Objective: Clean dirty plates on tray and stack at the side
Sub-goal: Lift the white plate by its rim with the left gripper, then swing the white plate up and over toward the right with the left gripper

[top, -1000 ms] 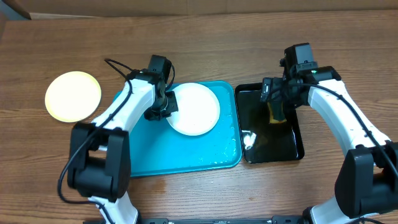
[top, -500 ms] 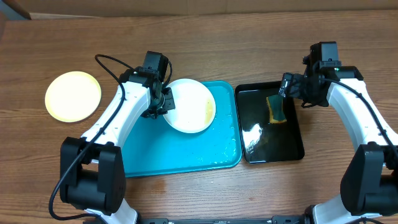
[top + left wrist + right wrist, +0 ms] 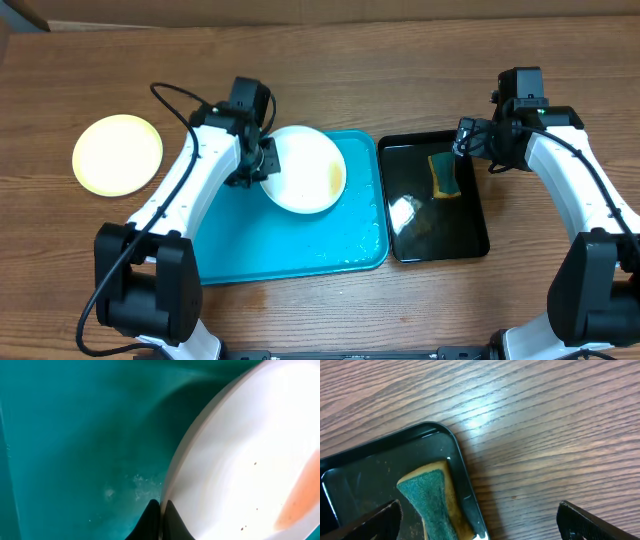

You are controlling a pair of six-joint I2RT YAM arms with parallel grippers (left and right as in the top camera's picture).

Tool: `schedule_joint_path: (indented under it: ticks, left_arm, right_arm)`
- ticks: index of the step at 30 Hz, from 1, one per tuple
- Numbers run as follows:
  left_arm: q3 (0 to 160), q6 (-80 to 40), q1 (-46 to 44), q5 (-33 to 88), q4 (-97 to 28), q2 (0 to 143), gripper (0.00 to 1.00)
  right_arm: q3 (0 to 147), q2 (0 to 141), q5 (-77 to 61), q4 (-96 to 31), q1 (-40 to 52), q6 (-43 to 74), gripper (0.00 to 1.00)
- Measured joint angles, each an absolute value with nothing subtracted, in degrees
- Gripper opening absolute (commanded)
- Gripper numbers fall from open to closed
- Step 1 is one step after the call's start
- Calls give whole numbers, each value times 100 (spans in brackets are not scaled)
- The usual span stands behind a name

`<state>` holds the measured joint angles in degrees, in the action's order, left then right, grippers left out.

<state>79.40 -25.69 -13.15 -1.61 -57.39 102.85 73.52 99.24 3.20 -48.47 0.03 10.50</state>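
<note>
A white plate (image 3: 305, 170) with an orange-yellow smear near its right edge hangs over the turquoise tray (image 3: 260, 250). My left gripper (image 3: 264, 164) is shut on its left rim. In the left wrist view the two fingers (image 3: 152, 521) pinch the rim of the plate (image 3: 250, 455), which carries small dark specks and casts a shadow on the tray (image 3: 75, 435). A pale yellow-green plate (image 3: 117, 153) lies on the table at far left. My right gripper (image 3: 467, 140) is open and holds nothing, above the upper right corner of the black tray.
A glossy black tray (image 3: 475, 225) stands right of the turquoise one, holding a green-and-yellow sponge (image 3: 443, 175) and wet glare. In the right wrist view the sponge (image 3: 432, 500) lies just inside the black tray's rim (image 3: 457, 457), left of bare wood. Droplets wet the turquoise tray's right side.
My right gripper moved right, away from the sponge, which now lies uncovered in the black tray. The left gripper shifted the plate slightly left and tilted it, showing the smear.
</note>
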Motion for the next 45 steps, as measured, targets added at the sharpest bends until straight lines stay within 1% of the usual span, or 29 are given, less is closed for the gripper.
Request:
schedule_joint_path:
  ticks: [6, 10, 21, 29, 34, 45]
  left_arm:
    - [8696, -2528, -1367, -189, -6007, 10285, 4]
    - [8934, -2528, -1616, -228, -5996, 10285, 4]
    - [9050, -2526, -2823, -644, -5428, 10285, 4]
    - [9050, -2532, -3533, -1048, -5085, 10285, 4]
    - [9050, -2530, -3717, -1236, -4777, 10285, 4]
    - [9050, -2517, -3743, -1568, -4464, 10285, 4]
  right_arm:
    - [7352, 9924, 338, -4842, 1, 1048, 100]
    - [7352, 9924, 338, -4847, 1, 1050, 100]
    - [7352, 9924, 340, -4842, 1, 1048, 100]
    - [7352, 9924, 340, -4845, 3, 1048, 100]
    - [7352, 9924, 340, -4847, 1, 1050, 100]
    - [7352, 9924, 342, -4845, 1, 1050, 100]
